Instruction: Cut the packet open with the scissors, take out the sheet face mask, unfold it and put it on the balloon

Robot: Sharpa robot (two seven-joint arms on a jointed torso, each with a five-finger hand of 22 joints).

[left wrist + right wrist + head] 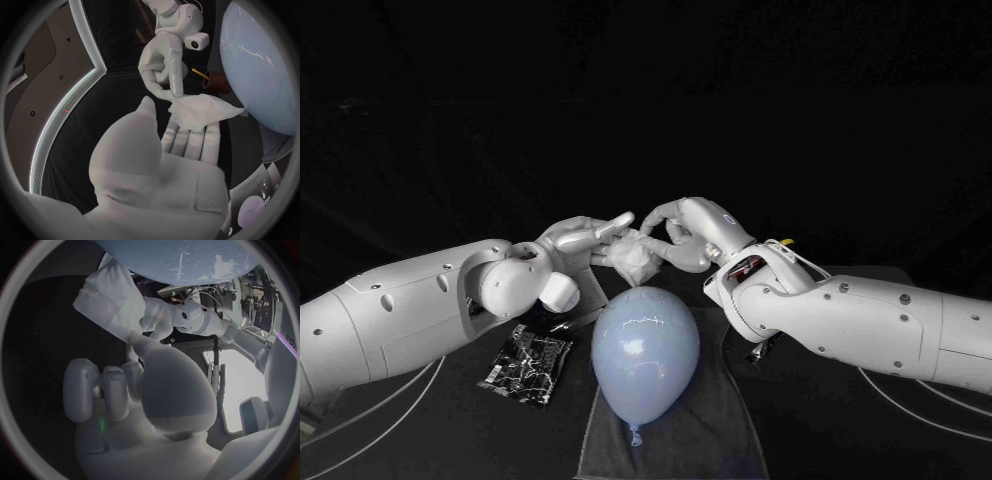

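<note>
A white, still crumpled sheet face mask (638, 260) hangs between my two hands, just above the far end of the pale blue balloon (646, 348). My right hand (681, 228) pinches its upper edge with its fingertips (175, 92). My left hand (589, 240) holds the mask from the other side, and the mask (201, 112) lies on its outstretched fingers (187, 137). The right wrist view shows the mask (111, 294) beyond my right hand (125, 390), with the balloon (181, 255) behind it. The cut black packet (527, 364) lies on the table to the left of the balloon.
The balloon rests lengthwise on a dark grey cloth (711, 430) in the middle of the table, its knot towards me. Cables run along the table under both arms. A small dark metal object (759, 350) lies under my right forearm; I cannot tell what it is.
</note>
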